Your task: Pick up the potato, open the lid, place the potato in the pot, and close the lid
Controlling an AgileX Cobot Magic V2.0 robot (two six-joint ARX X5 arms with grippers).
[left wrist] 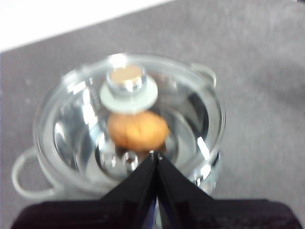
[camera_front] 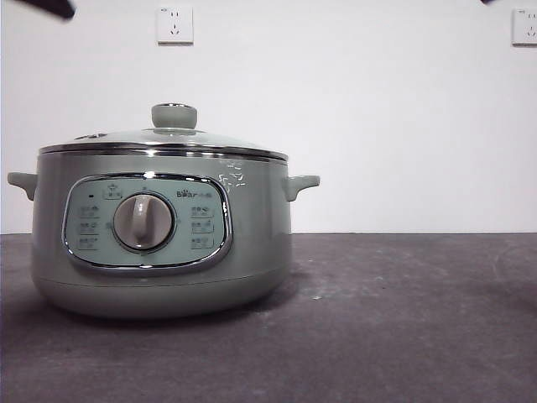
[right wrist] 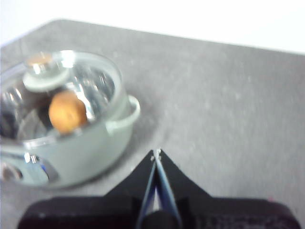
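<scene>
The pale green pot [camera_front: 256, 243] stands on the left of the table with the lid [camera_front: 126, 137] seated on its rim. Its green knob [camera_front: 174, 115] is on top. From above, the lid [left wrist: 190, 102] is clear glass, and the orange-brown potato [left wrist: 138, 130] lies inside the pot beneath it. The front view does not show the potato. My left gripper [left wrist: 155, 153] hangs shut and empty above the pot. My right gripper [right wrist: 156, 152] is shut and empty over bare table beside the pot [right wrist: 90, 148], where the potato [right wrist: 68, 112] also shows through the lid [right wrist: 102, 78].
The dark grey table [camera_front: 403, 319] stretches to the right of the pot. Two wall sockets [camera_front: 174, 25] [camera_front: 524, 27] sit on the white wall behind. Black arm tips show at the top corners [camera_front: 50, 7] [camera_front: 488, 2].
</scene>
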